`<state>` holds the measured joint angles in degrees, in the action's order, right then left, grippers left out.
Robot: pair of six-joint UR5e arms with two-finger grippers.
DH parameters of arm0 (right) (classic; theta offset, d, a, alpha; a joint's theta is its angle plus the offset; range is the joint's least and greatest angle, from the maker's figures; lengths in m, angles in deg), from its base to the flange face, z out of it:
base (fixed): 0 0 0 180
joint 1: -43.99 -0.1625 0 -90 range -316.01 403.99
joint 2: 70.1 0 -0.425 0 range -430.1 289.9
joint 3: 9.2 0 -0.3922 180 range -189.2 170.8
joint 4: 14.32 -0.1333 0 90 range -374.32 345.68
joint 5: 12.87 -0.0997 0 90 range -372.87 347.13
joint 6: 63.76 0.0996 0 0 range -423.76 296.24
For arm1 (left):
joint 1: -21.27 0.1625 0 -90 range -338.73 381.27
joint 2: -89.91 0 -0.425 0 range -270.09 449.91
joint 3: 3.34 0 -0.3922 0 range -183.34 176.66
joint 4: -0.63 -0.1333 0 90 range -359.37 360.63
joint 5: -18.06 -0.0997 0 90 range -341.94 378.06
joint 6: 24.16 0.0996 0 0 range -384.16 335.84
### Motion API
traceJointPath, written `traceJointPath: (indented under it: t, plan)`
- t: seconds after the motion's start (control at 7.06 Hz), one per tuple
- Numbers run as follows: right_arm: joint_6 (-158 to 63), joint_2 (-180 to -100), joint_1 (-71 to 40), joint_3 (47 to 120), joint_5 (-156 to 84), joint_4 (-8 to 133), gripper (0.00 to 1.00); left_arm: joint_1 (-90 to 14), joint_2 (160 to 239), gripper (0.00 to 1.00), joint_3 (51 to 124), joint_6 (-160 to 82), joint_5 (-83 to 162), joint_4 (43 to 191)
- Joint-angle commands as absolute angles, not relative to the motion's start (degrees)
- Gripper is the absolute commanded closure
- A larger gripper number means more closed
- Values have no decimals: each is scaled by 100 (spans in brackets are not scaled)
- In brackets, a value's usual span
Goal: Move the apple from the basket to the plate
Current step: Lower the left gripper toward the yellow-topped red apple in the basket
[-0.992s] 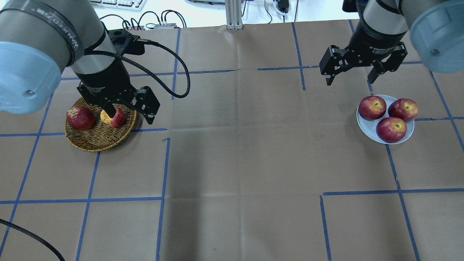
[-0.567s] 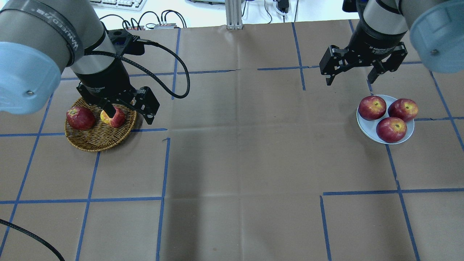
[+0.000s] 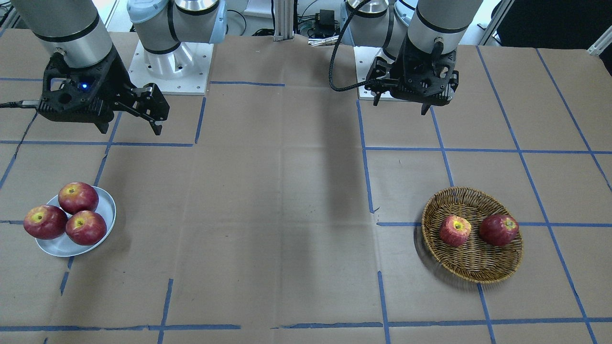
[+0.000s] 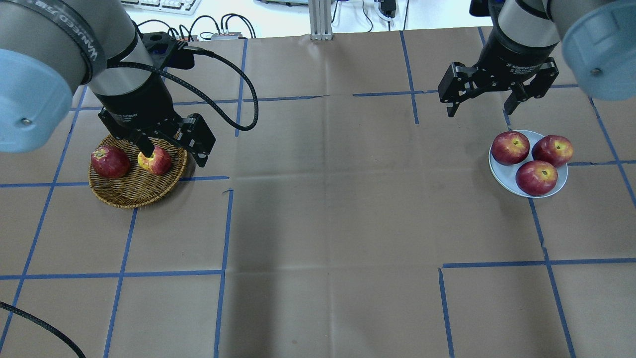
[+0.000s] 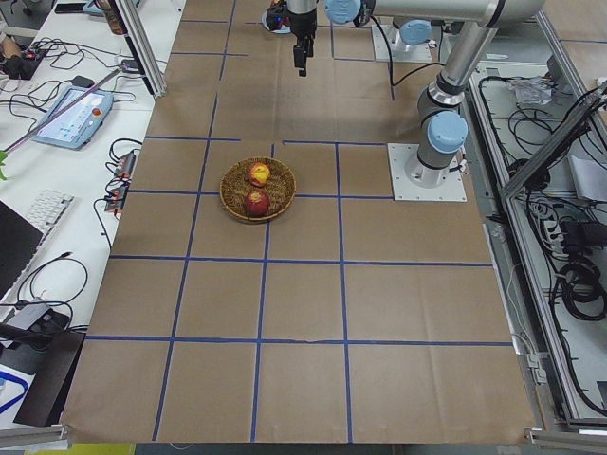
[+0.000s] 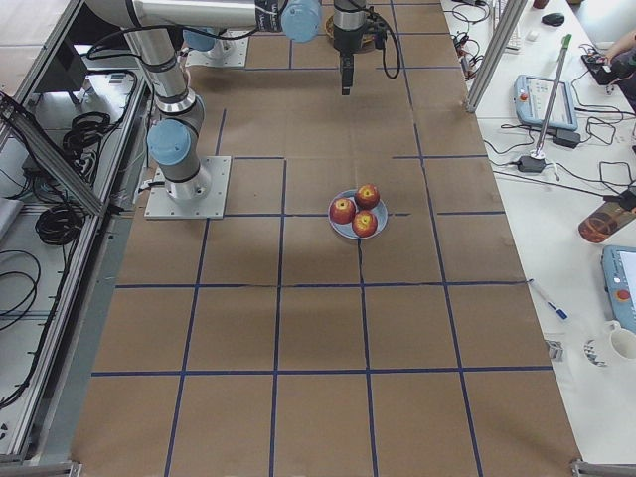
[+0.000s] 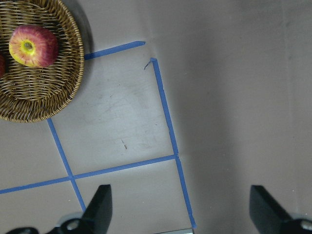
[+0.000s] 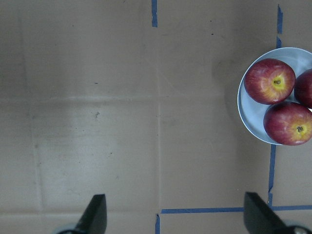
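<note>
The pinkish-red apple point(image 4: 155, 161) with a yellow stem hollow lies in the wicker basket point(image 4: 134, 196) beside a darker red apple point(image 4: 110, 161). It also shows in the front view point(image 3: 455, 230) and in the left wrist view point(image 7: 33, 46). My left gripper point(image 4: 174, 154) hangs open and empty, high above the table beside the basket point(image 7: 44, 97), touching nothing. The pale plate point(image 4: 502, 176) at the right holds three dark red apples. My right gripper point(image 4: 479, 110) is open and empty, raised behind the plate point(image 8: 243, 112).
Brown paper with blue tape lines point(image 4: 223, 223) covers the table. The left arm's black cable point(image 4: 248, 99) loops over the table behind the basket. An aluminium post point(image 4: 320, 20) stands at the far edge.
My left arm has shifted slightly up. The pinkish apple stays in the basket. The right arm has not moved.
</note>
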<state>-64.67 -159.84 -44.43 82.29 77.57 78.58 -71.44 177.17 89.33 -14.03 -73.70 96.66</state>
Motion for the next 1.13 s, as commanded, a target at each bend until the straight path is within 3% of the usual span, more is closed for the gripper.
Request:
traceJointPath:
  t: [0.0,0.57,0.99]
  plan:
    - [-6473,-15984,-4443,8229,7757,7858,0,-7006,17710,1,8895,-1414,-7387,9705]
    - [-6473,-15984,-4443,8229,7757,7858,0,-6829,17579,1,8913,-1440,-7370,9600]
    - [-6473,-15984,-4451,8229,7757,7858,0,-6480,17701,3,9420,-935,-7352,8936]
